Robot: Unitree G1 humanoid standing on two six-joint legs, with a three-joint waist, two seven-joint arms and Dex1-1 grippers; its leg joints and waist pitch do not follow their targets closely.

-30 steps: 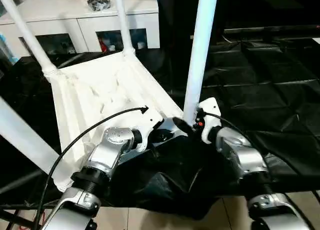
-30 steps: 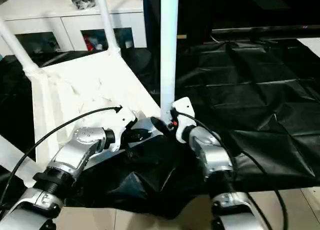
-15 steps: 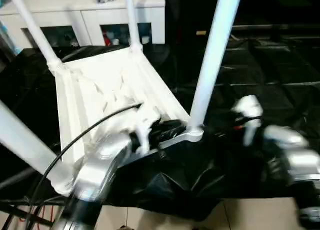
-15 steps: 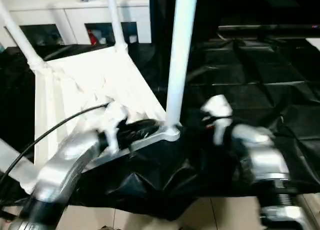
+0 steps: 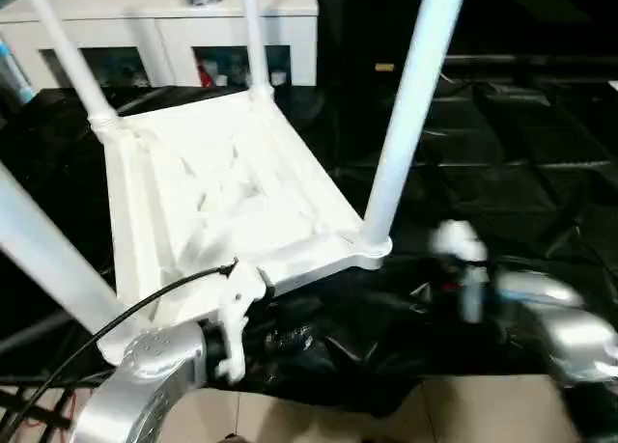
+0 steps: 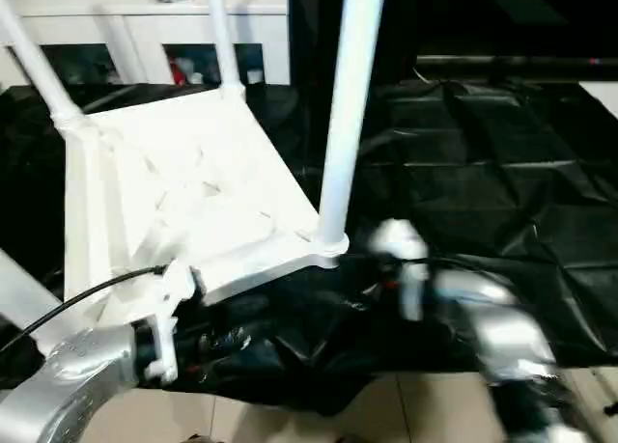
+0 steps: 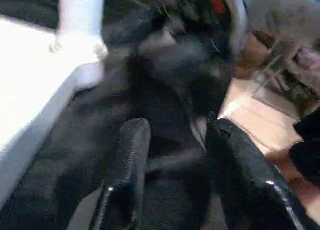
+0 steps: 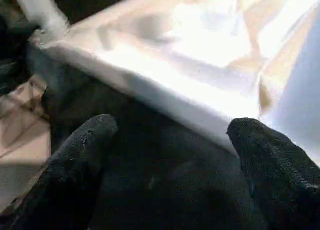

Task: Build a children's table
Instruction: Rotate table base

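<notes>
The children's table [image 5: 222, 182] is positioned upside down on the black-draped surface [image 5: 541, 163], underside facing up, legs pointing upward. The top's long axis runs from the near edge of the surface toward the white cabinet [image 5: 164, 18] at the back, skewed slightly to the robot's left. Top approx. flat on the drape.

Appearance: white plastic, rect. top w/ raised rim and crossed ribs visible on the underside; rounded sockets at the corners. Four white tubular legs are seated in the sockets: near-right leg [image 5: 410, 105] close to upright, w/ slight lean to the right; far-right leg [image 5: 253, 33] and far-left leg [image 5: 63, 52] are seen at the back; near-left leg [image 5: 43, 260] leans out toward the left. Sockets are wider than the legs.

Left claw [image 7: 172, 155]: fingers set apart w/ a moderate gap, nothing held between them; in its wrist view the drape and a socket w/ leg base [image 7: 80, 39] are seen ahead. It sits near the surface's front edge, just below the near short side of the top.

Right claw [image 8: 170, 155]: fingers spread wide, nothing held; the top's rim [image 8: 165, 97] lies just beyond the fingertips, apart from them. The right arm [image 5: 541, 308] is located to the right of the near-right socket, apart from it.
</notes>
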